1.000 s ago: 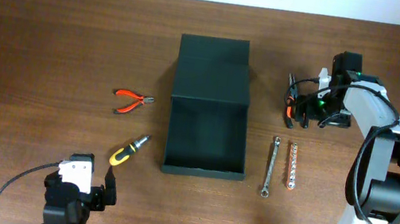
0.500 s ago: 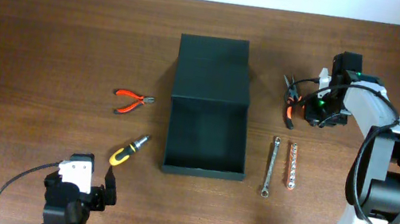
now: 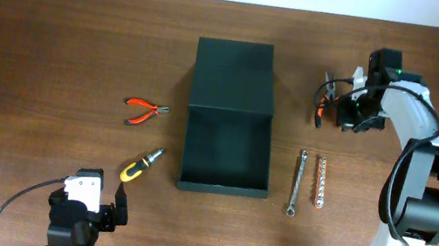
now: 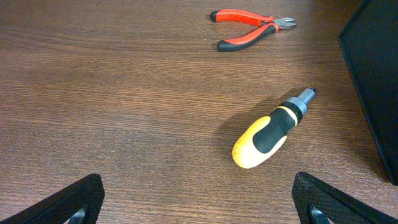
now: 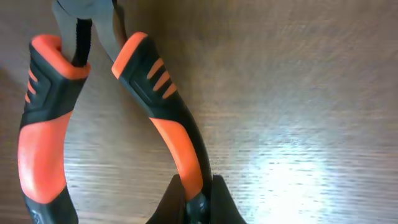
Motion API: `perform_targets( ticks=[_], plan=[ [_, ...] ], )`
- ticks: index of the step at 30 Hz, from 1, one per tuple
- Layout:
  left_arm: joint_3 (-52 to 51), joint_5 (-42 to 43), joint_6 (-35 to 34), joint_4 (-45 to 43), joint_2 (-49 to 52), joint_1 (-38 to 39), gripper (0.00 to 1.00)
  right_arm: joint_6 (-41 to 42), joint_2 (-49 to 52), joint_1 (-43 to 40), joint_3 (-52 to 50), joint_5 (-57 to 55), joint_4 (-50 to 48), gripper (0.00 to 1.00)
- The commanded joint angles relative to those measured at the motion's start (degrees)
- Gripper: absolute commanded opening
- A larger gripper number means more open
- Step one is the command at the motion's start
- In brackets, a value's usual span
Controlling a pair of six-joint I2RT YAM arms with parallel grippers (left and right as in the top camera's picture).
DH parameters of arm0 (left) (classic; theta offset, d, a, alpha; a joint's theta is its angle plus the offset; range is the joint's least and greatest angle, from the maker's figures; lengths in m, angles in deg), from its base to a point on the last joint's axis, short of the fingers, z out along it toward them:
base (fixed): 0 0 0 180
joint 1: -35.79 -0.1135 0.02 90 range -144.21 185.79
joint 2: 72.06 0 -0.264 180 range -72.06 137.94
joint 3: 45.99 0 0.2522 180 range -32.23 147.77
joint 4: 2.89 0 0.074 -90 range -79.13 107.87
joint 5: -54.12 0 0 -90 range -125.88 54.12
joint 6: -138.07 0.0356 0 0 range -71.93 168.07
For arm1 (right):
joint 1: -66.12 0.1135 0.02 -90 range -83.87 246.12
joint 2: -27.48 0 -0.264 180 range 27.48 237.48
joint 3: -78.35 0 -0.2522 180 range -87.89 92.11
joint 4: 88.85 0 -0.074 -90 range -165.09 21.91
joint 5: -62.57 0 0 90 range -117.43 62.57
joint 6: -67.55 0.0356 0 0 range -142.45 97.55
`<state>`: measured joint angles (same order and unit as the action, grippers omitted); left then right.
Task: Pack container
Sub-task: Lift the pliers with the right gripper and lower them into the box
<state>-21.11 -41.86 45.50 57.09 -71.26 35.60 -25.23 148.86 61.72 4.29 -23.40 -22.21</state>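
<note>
The container (image 3: 184, 148) is a dark box standing open at the table's middle, its lid flipped back; its dark side also shows in the left wrist view (image 4: 379, 93). My right gripper (image 3: 334, 106) is to its right, shut on one handle of the orange-and-black pliers (image 3: 321, 104). In the right wrist view the fingers pinch that handle (image 5: 177, 137) near its end, at my right gripper (image 5: 198, 200); the other handle (image 5: 43, 137) hangs free. My left gripper (image 4: 199, 205) stands open near the front edge with nothing between its fingers.
A yellow-and-black stubby screwdriver (image 3: 142, 165) (image 4: 267, 134) and small red pliers (image 3: 145, 110) (image 4: 252, 28) lie left of the container. A wrench (image 3: 296, 184) and an orange bit strip (image 3: 320, 182) lie to its right.
My right gripper has shut on the pliers' handle and shifted slightly toward the back with them. The left arm has not moved.
</note>
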Motion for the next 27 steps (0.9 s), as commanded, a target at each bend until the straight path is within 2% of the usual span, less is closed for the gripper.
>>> perform_targets(
  ticks=[1,8,14,17,27],
  plan=[
    [-0.3,0.4,0.9,0.0,-0.5,-0.3,0.99,0.2,0.4,0.3,5.7,2.5,1.7,0.04],
    [-0.3,0.4,0.9,0.0,-0.5,-0.3,0.99,-6.5,-1.3,2.4,15.4,13.0,9.6,0.04],
    [-0.3,0.4,0.9,0.0,-0.5,-0.3,0.99,-19.8,-4.5,8.8,19.0,15.5,19.0,0.04],
    [-0.3,0.4,0.9,0.0,-0.5,-0.3,0.99,-23.9,-5.9,13.4,19.0,15.5,24.1,0.04],
    [-0.3,0.4,0.9,0.0,-0.5,-0.3,0.99,-27.0,-6.6,27.1,18.9,12.2,29.9,0.04]
  ],
)
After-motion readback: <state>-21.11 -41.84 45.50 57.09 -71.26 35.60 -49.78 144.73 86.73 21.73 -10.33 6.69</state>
